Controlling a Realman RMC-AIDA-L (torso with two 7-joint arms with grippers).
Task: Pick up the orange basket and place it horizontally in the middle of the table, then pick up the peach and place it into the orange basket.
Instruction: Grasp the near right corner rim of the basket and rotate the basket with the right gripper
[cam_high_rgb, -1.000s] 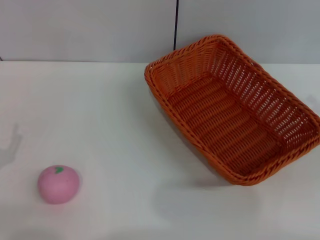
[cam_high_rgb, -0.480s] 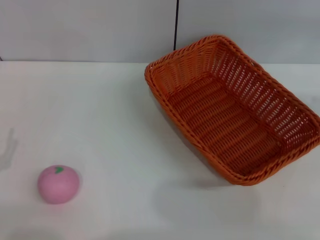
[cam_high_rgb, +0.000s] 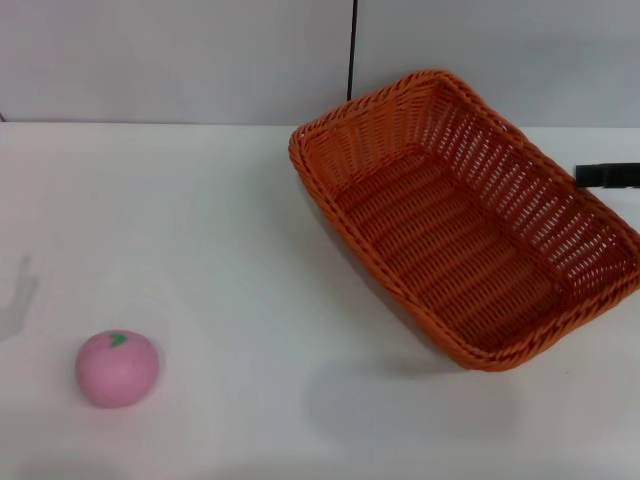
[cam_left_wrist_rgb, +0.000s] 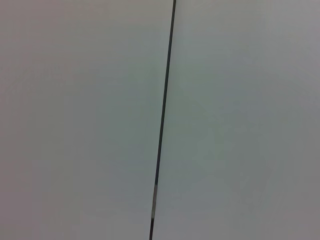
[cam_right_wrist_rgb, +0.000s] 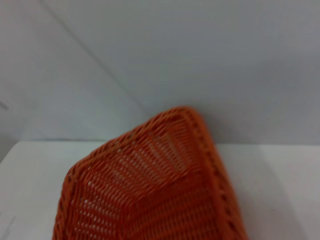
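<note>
Two things sit on the white table (cam_high_rgb: 230, 220): the orange basket (cam_high_rgb: 462, 215) at the right rear, lying at a slant with its open side up, and the peach (cam_high_rgb: 117, 368) at the front left, well apart from it. The right gripper (cam_high_rgb: 608, 176) shows only as a dark tip at the right edge, over the basket's far rim; its opening cannot be told. The left gripper is out of view.

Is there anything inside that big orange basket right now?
Nothing: the orange basket shows only its bare woven bottom. The peach sits apart on the table. The near wall hides a strip of floor below it.
</note>
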